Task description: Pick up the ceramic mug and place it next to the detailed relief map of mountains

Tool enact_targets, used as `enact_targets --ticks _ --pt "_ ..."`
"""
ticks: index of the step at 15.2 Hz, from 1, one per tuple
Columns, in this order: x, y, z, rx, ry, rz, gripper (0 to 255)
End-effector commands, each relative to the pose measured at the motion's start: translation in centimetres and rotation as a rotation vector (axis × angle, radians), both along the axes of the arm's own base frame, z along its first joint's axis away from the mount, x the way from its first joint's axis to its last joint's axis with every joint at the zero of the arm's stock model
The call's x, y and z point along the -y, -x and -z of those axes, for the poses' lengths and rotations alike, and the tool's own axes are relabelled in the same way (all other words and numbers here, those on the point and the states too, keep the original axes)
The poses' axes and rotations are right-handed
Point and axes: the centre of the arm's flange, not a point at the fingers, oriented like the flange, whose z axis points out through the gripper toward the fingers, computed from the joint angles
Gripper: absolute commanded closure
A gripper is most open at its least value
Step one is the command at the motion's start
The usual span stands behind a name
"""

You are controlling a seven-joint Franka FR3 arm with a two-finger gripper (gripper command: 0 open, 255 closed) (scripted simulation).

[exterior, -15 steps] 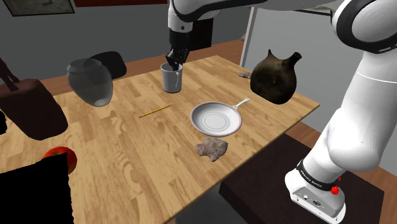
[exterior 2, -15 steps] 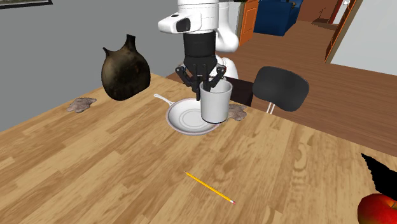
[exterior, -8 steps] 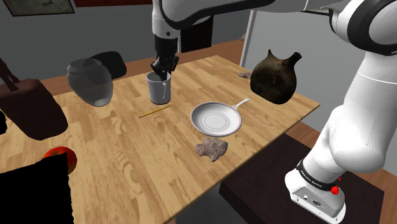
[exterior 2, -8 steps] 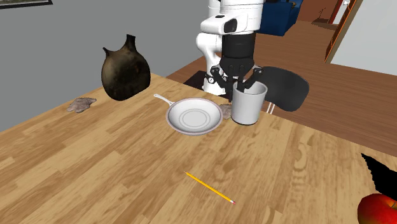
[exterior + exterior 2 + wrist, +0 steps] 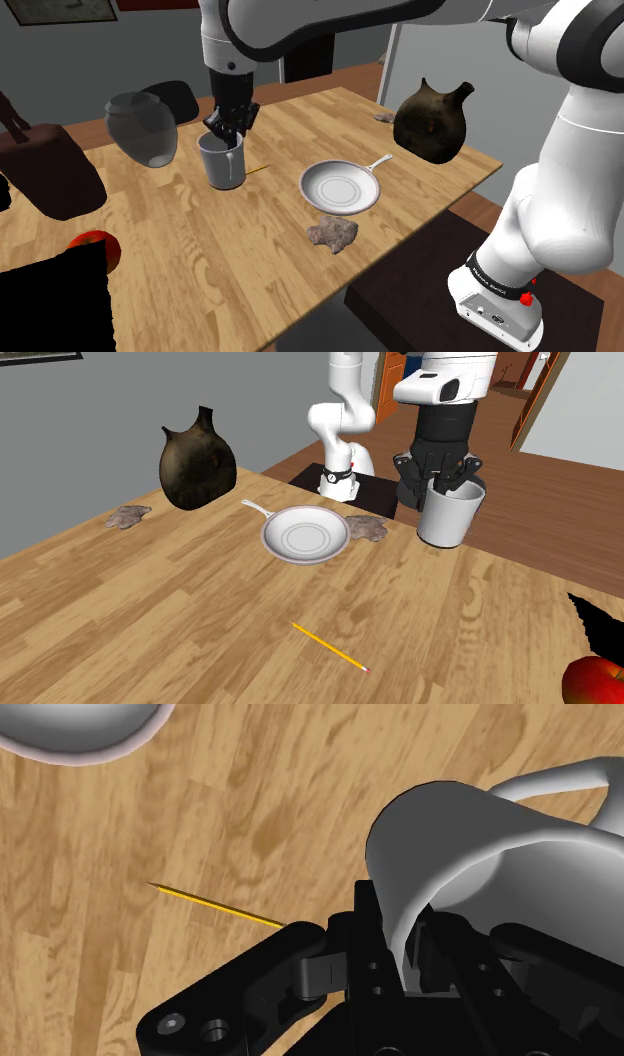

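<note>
The wooden tabletop (image 5: 200, 250) carries everything: a dark bulbous jug (image 5: 432, 120) toward the shoulder view's two o'clock, a glass jar (image 5: 143, 130) toward ten, and a pale pan (image 5: 340, 187) near the middle. The grey mug (image 5: 222, 165) hangs upright at about ten o'clock from the pan and seems to ride well clear of the wood. The hand (image 5: 228, 125) pinches its rim from above, one finger inside the wall and one outside. The step in hand is the carry. The rocky grey-brown lump (image 5: 332, 233) at the pan's six o'clock is most likely the relief map — from the mug it lies toward four o'clock, well apart. The next move calls for swinging that way, skirting the pan, lowering beside the lump, then letting go. A yellow pencil (image 5: 215, 904) lies on the wood beneath the hand.
</note>
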Motion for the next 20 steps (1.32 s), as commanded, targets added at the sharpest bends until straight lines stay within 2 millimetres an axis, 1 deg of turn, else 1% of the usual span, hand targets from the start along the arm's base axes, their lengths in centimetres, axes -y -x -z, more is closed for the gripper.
enact_targets --ticks 1,10,11,20 --pt "-2.8 1.1 0.0 0.0 -0.001 0.002 255" --pt "-13.7 5.9 0.0 0.0 -0.001 0.002 255" --pt "-14.6 6.4 0.0 0.0 -0.001 0.002 255" --pt "-14.6 6.4 4.7 0.0 -0.001 0.002 255"
